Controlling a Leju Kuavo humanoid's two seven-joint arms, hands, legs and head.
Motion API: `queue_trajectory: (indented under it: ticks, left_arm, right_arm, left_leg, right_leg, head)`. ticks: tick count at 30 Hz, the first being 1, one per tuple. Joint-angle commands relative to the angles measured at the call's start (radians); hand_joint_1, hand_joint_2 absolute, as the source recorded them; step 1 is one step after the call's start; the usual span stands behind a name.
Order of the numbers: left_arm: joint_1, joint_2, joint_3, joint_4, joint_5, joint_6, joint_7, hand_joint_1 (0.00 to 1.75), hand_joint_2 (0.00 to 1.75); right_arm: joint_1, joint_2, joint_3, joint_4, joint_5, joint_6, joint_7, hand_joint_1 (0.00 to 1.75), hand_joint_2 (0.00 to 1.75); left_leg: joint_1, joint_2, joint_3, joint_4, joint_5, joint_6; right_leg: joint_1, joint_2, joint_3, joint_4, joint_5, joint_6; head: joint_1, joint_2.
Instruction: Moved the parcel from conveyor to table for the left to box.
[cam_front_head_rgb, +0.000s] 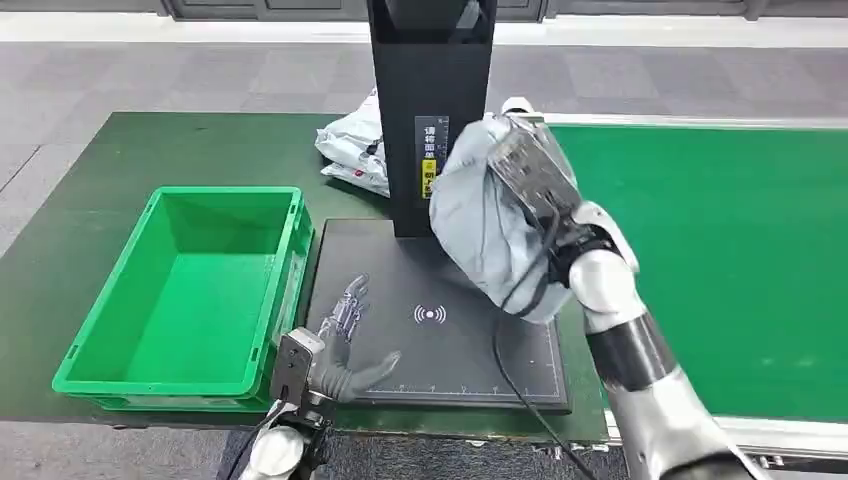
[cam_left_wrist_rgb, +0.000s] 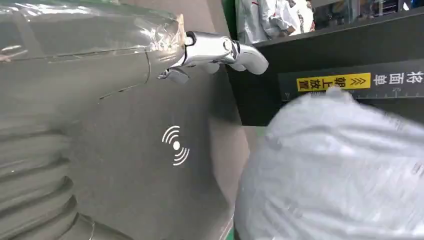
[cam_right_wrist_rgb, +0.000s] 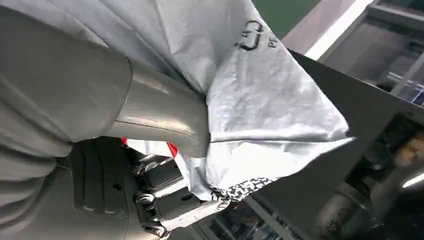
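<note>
Floor of grey square tiles in alternating light and dark shades, far side and left; pale strip along the far edge meeting a dark wall base; dark green table at centre-left; bright green conveyor belt on the right, pale rail along its far edge; lighting even, no hard shadows.
</note>
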Motion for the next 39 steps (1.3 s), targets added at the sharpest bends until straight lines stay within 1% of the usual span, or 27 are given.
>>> queue_trajectory:
  ticks: [1,2,4,5,7,9,11,12,18,20,21,22,24,25,26,27,28,29,30,32,33,39]
  left_arm:
    - [-0.068,0.007,-0.003,0.076,0.004,-0.005,0.011,0.0,1.75]
    - [-0.069,0.006,0.001,0.075,0.003,-0.006,0.016,0.0,1.75]
    - [-0.07,0.006,0.0,0.077,-0.003,-0.014,0.023,0.0,1.75]
    - [-0.07,0.005,-0.001,0.077,-0.005,-0.017,0.024,0.0,1.75]
    - [-0.068,0.004,-0.003,0.077,-0.005,-0.016,0.024,0.0,1.75]
    - [-0.069,0.005,-0.006,0.079,-0.007,-0.02,0.025,0.0,1.75]
    - [-0.078,0.006,-0.013,0.089,-0.008,-0.023,0.026,0.0,1.75]
    - [-0.086,0.006,-0.018,0.101,-0.008,-0.024,0.026,0.0,1.75]
    - [-0.099,0.008,-0.03,0.116,-0.003,-0.029,0.03,0.0,1.75]
    - [-0.113,0.012,-0.043,0.139,0.0,-0.041,0.032,0.0,1.75]
    - [-0.126,0.013,-0.051,0.159,0.003,-0.051,0.03,0.0,1.75]
    - [-0.141,0.012,-0.059,0.182,0.005,-0.058,0.026,0.0,1.75]
    - [-0.155,0.009,-0.061,0.203,0.009,-0.058,0.02,0.0,1.75]
    - [-0.161,0.01,-0.067,0.216,0.012,-0.063,0.012,0.0,1.75]
    - [-0.16,0.011,-0.068,0.218,0.014,-0.06,0.008,0.0,1.75]
    - [-0.148,0.013,-0.062,0.206,0.018,-0.051,0.003,0.0,1.75]
    - [-0.127,0.016,-0.052,0.182,0.021,-0.039,0.001,0.0,1.75]
    - [-0.116,0.02,-0.048,0.17,0.022,-0.037,0.003,0.0,1.75]
    - [-0.111,0.022,-0.047,0.164,0.022,-0.036,0.004,0.0,1.75]
    - [-0.108,0.023,-0.047,0.159,0.022,-0.034,0.007,0.0,1.75]
    - [-0.108,0.023,-0.047,0.159,0.022,-0.034,0.007,0.0,1.75]
    - [-0.11,0.022,-0.046,0.158,0.022,-0.034,0.007,0.0,1.75]
  right_arm:
    - [-0.259,0.11,0.117,0.512,0.015,0.027,0.002,0.0,1.75]
    - [-0.25,0.109,0.128,0.527,0.022,0.027,-0.001,0.0,1.75]
    - [-0.233,0.103,0.155,0.555,0.045,0.037,0.001,0.0,1.75]
    - [-0.226,0.1,0.167,0.567,0.056,0.041,0.006,0.0,1.75]
    - [-0.217,0.101,0.173,0.579,0.066,0.038,0.005,0.0,1.75]
    - [-0.219,0.1,0.178,0.583,0.071,0.047,0.013,0.0,1.75]
    - [-0.213,0.104,0.19,0.605,0.1,0.071,0.032,0.0,1.75]
    - [-0.214,0.11,0.198,0.63,0.108,0.085,0.033,0.0,1.75]
    - [-0.213,0.132,0.248,0.736,0.153,0.132,0.033,0.0,1.75]
    - [-0.2,0.128,0.283,0.755,0.168,0.217,0.02,0.0,1.75]
    - [-0.186,0.119,0.313,0.759,0.175,0.294,-0.014,0.0,1.75]
    - [-0.172,0.107,0.34,0.751,0.176,0.365,-0.064,0.0,1.75]
    - [-0.159,0.1,0.346,0.746,0.178,0.357,-0.073,0.0,1.75]
    - [-0.139,0.082,0.346,0.708,0.132,0.448,-0.183,0.0,1.75]
    - [-0.125,0.069,0.353,0.675,0.123,0.451,-0.211,0.0,1.75]
    - [-0.098,0.051,0.338,0.606,0.093,0.448,-0.248,0.0,1.75]
    - [-0.062,0.03,0.318,0.507,0.066,0.433,-0.261,0.0,1.75]
    - [-0.043,0.012,0.314,0.445,0.049,0.45,-0.227,0.0,1.75]
    - [-0.034,0.004,0.311,0.414,0.041,0.459,-0.208,0.0,1.75]
    - [-0.03,-0.001,0.311,0.393,0.035,0.466,-0.194,0.0,1.75]
    - [-0.03,-0.001,0.311,0.393,0.035,0.466,-0.194,0.0,1.75]
    - [-0.03,-0.001,0.311,0.393,0.035,0.465,-0.193,0.0,1.75]
  left_leg:
    - [0.001,0.009,0.003,-0.001,-0.001,-0.001]
    - [0.001,0.003,0.002,0.0,0.0,-0.001]
    - [0.002,0.005,0.005,-0.003,0.0,-0.001]
    - [0.002,0.003,0.003,-0.001,0.0,-0.001]
    - [0.003,0.003,0.006,-0.003,0.0,-0.001]
    - [0.002,0.0,0.002,-0.001,0.0,-0.001]
    - [0.002,0.0,0.002,-0.001,0.0,-0.001]
    - [0.002,0.001,0.004,-0.002,0.0,-0.001]
    - [0.001,0.0,0.002,-0.001,0.0,-0.001]
    - [0.002,0.0,0.002,-0.001,0.0,-0.001]
    - [0.003,0.0,0.004,-0.002,0.001,-0.002]
    - [0.002,-0.002,0.002,-0.001,0.001,-0.001]
    - [0.003,-0.003,0.003,-0.002,0.001,-0.001]
    - [0.002,-0.003,0.002,-0.001,0.001,-0.001]
    - [0.003,-0.003,0.004,-0.003,0.001,-0.002]
    - [0.002,-0.004,0.003,-0.002,0.001,-0.001]
    - [0.003,-0.004,0.004,-0.003,0.001,-0.001]
    - [0.003,-0.004,0.004,-0.002,0.001,-0.001]
    - [0.002,-0.004,0.001,0.0,0.001,-0.001]
    - [0.002,-0.003,0.001,0.0,0.0,-0.001]
    - [0.002,-0.003,0.002,-0.001,0.0,-0.001]
    - [0.002,-0.002,0.001,0.0,0.0,-0.001]
  right_leg:
    - [0.002,0.006,0.002,-0.002,0.002,-0.002]
    - [0.001,0.002,0.001,0.0,0.001,-0.001]
    - [0.002,0.003,0.004,-0.004,0.002,-0.002]
    - [0.002,0.002,0.003,-0.002,0.001,-0.001]
    - [0.004,0.0,0.007,-0.005,0.001,-0.002]
    - [0.002,-0.001,0.003,-0.001,0.0,-0.001]
    - [0.002,-0.001,0.003,-0.002,0.0,-0.001]
    - [0.003,-0.001,0.005,-0.003,0.0,-0.002]
    - [0.002,-0.001,0.003,-0.001,0.0,-0.001]
    - [0.002,-0.001,0.003,-0.002,0.001,-0.001]
    - [0.003,-0.001,0.004,-0.003,0.001,-0.002]
    - [0.002,-0.002,0.003,-0.002,0.0,-0.001]
    - [0.003,-0.004,0.005,-0.003,0.0,-0.001]
    - [0.002,-0.003,0.003,-0.002,0.0,-0.001]
    - [0.003,-0.005,0.006,-0.004,0.0,-0.002]
    - [0.002,-0.005,0.005,-0.003,0.0,-0.001]
    - [0.003,-0.005,0.006,-0.004,0.0,-0.002]
    - [0.003,-0.005,0.006,-0.004,0.0,-0.001]
    - [0.002,-0.004,0.002,-0.001,0.0,-0.001]
    - [0.002,-0.003,0.002,-0.002,0.0,-0.001]
    - [0.003,-0.004,0.004,-0.003,0.0,-0.001]
    - [0.002,-0.002,0.002,-0.001,0.0,-0.001]
  head:
    - [0.0,0.0]
    - [0.0,0.0]
    - [0.0,0.0]
    - [0.0,0.0]
    - [0.0,0.0]
    - [0.0,0.0]
    - [0.0,0.0]
    - [0.0,0.0]
    - [0.0,0.0]
    - [0.0,0.0]
    - [0.0,0.0]
    - [0.0,0.0]
    - [0.0,0.0]
    - [0.0,0.0]
    - [0.0,0.0]
    - [0.0,0.0]
    - [0.0,0.0]
    - [0.0,0.0]
    - [0.0,0.0]
    - [0.0,0.0]
    - [0.0,0.0]
    - [0.0,0.0]
